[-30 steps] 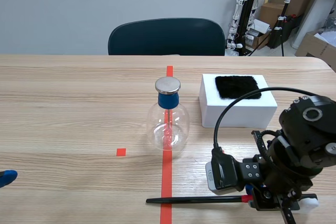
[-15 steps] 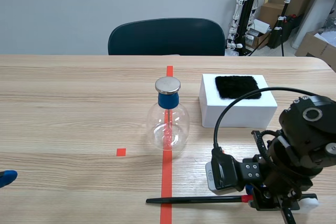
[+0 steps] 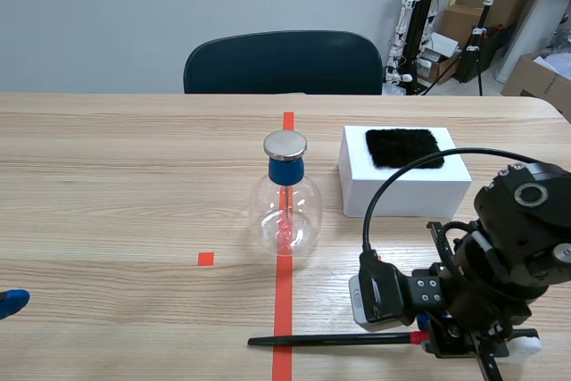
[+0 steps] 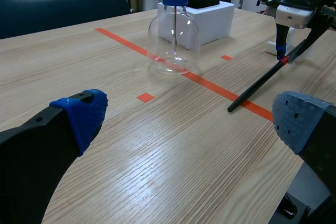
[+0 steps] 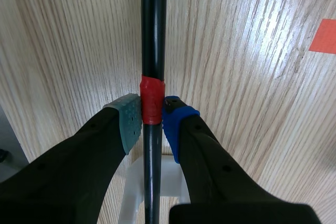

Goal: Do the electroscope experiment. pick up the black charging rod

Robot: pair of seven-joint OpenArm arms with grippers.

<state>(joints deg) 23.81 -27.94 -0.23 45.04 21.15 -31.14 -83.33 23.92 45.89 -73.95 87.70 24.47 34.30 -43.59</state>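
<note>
3 views checked.

Rt wrist view only: grip detail. Fingers of right gripper [image 5: 152,116] clamped on black charging rod [image 5: 153,24], grey-green pad one side, blue pad the other, both pressed on red tape band [image 5: 151,99] wrapped round it. Not readable in scene view: arm body and cable in front of the fingers.

Scene view only: whole rod length, low along near edge of bench [image 3: 125,185], crossing the orange line, free tip toward left arm's side.

Lt wrist view: left gripper [image 4: 191,121] fingers wide apart, nothing between, well apart from rod. In scene view just a blue tip at the edge.

Materials/shapes:
- Rod: thin, straight, black.
- Flask [image 3: 285,211]: clear, round-bellied, blue stopper [image 3: 285,171], flat metal cap [image 3: 285,144]. Thin wire inside, seen in lt wrist view.
- White box [image 3: 406,186] near flask, black fuzzy cloth [image 3: 404,147] on top.
- Bench: pale wood grain. Pads dotted.

Hidden/unclear:
- White part [image 5: 134,187] under rod's held end, behind the fingers and cut off, shape not made out.
- Can't tell whether rod rests fully on bench or sits slightly raised at grip end.
</note>
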